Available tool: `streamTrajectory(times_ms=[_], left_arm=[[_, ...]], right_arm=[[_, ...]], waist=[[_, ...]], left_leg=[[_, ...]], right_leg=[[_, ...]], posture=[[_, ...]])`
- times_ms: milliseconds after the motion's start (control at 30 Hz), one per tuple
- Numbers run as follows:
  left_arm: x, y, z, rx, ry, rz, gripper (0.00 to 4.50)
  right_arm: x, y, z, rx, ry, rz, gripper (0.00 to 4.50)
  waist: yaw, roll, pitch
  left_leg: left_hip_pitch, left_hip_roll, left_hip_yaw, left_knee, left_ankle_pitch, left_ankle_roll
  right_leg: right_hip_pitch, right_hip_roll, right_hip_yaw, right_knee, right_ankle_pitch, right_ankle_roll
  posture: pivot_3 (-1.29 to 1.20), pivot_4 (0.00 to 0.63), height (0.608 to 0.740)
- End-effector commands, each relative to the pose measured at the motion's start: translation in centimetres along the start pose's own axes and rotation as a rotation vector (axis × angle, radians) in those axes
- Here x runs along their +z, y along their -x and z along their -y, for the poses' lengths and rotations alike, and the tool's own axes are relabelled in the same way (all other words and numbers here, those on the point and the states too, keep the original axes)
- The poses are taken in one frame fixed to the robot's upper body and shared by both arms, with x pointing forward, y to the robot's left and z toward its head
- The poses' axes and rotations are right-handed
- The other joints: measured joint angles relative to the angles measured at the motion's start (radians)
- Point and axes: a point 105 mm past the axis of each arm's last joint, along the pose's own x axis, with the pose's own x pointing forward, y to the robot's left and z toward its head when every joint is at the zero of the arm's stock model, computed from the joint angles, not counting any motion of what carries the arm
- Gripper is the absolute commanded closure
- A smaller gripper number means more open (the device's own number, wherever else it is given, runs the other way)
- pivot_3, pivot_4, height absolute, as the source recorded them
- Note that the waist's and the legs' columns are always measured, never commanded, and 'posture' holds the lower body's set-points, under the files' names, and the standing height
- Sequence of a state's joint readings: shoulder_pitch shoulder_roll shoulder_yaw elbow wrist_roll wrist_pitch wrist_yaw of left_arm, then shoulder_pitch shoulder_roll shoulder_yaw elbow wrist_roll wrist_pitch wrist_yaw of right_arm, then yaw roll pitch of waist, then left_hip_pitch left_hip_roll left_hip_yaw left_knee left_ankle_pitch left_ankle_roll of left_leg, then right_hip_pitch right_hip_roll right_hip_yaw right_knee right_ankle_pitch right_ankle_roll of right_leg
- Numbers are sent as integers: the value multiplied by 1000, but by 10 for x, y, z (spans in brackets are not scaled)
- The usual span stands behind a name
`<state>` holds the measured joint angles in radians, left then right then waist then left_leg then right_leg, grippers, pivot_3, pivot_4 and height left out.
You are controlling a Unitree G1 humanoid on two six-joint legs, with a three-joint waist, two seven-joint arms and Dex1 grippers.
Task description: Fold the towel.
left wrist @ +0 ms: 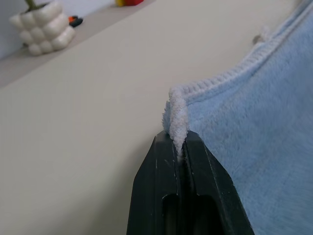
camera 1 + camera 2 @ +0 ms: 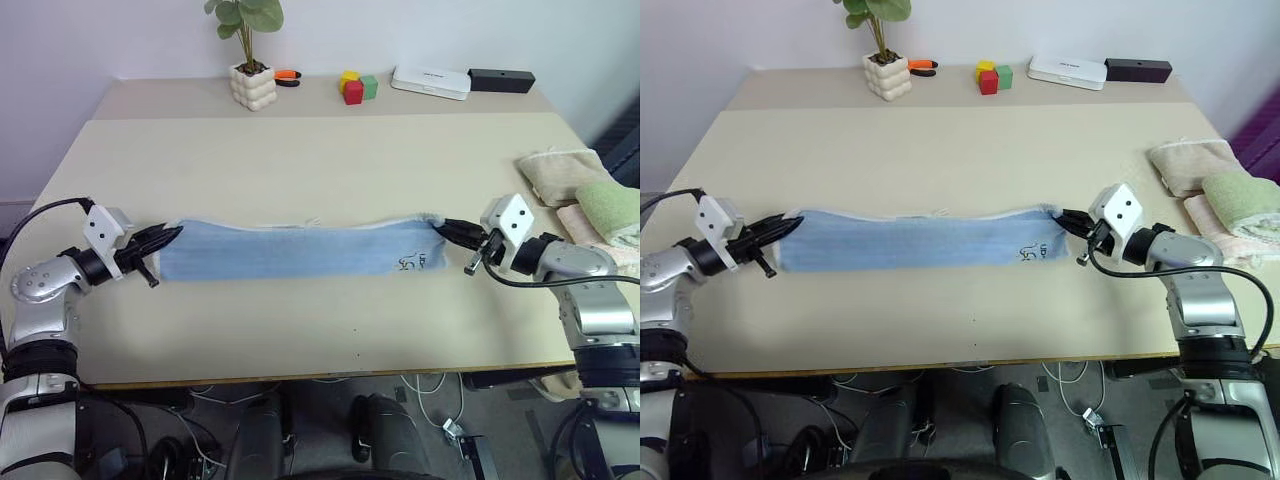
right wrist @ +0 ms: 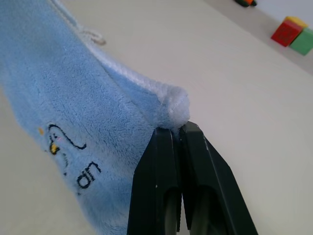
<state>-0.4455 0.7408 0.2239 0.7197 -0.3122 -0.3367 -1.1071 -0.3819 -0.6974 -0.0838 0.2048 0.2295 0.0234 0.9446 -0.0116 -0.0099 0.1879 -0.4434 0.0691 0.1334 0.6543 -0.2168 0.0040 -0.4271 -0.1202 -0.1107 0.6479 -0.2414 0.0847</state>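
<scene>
The towel (image 2: 290,250) is held up as a long narrow band over the middle of the table (image 2: 300,160), folded once I think. The left pincer (image 2: 172,236) and right pincer (image 2: 447,228) are each clamped on an end corner; further folds remain.

Along the far edge of my counter (image 2: 300,150) stood a potted plant (image 2: 250,70) in a knobbly white pot, with an orange-and-black object (image 2: 288,77) just beside it. Further along that edge sat yellow, red and green blocks (image 2: 356,86), a white box (image 2: 430,82) and a black box (image 2: 501,80). Beige towels (image 2: 553,172) and a green towel (image 2: 610,208) lay folded at the right edge.
</scene>
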Motion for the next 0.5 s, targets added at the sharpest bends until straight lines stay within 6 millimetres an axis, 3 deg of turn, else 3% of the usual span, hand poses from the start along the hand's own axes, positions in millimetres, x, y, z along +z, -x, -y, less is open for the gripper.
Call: streamTrajectory(times_ms=[33,500], left_arm=[[7,2,-12,66,-30,25,4426],[-4,0,-23,231,35,46,4426]], right_arm=[[9,-6,6,-28,50,28,4500],[4,-19,15,-90,32,38,4500]], waist=[[0,0,0],[-1,0,0]], left_leg=[[0,0,0,0,0,0],[0,0,0,0,0,0]], right_leg=[[0,0,0,0,0,0],[0,0,0,0,0,0]], posture=[[0,150,740],[0,150,740]])
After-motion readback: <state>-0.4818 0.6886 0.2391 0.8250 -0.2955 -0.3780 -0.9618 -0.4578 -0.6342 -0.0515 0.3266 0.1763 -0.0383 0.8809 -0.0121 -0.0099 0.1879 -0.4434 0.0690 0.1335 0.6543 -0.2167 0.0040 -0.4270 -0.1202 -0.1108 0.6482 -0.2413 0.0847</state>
